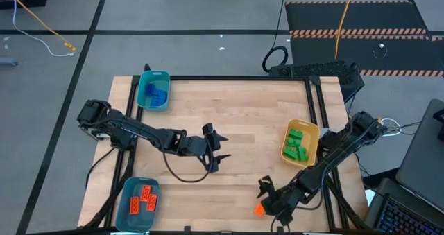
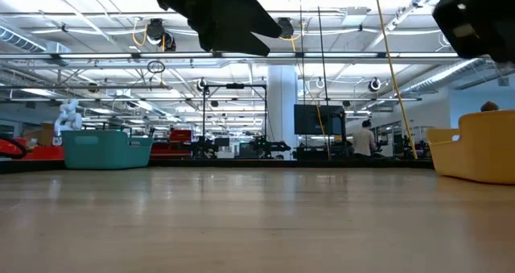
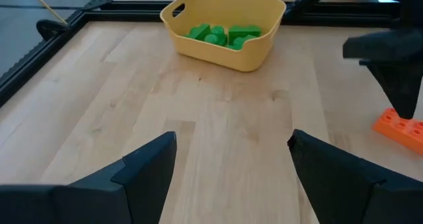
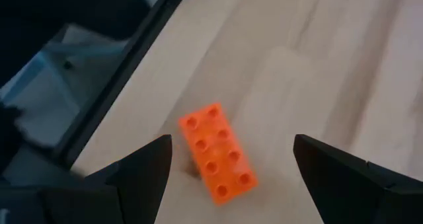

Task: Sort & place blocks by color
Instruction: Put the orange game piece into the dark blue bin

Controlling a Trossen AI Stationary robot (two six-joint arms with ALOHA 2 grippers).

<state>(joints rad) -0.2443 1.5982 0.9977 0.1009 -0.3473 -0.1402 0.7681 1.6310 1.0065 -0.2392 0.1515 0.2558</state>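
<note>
Right pincer (image 4: 228, 168) stands wide open and empty, hovering over the last loose orange block (image 4: 217, 152), which lies on the table (image 4: 330, 59) between its fingers, apparently lined up for a grasp. Farther off, left pincer (image 1: 214, 149) waits open, empty.

One orange brick (image 4: 219, 152) lies loose on the bare wood near the table's front edge, studs up, eight of them in two rows, set at a slant. The green bricks (image 1: 296, 145) are heaped in the yellow bin (image 1: 313, 132), the blue bricks (image 1: 154, 93) sit in the far teal bin (image 1: 165, 75), and more orange bricks (image 1: 142, 199) lie flat in the near teal bin (image 1: 125, 190).
</note>
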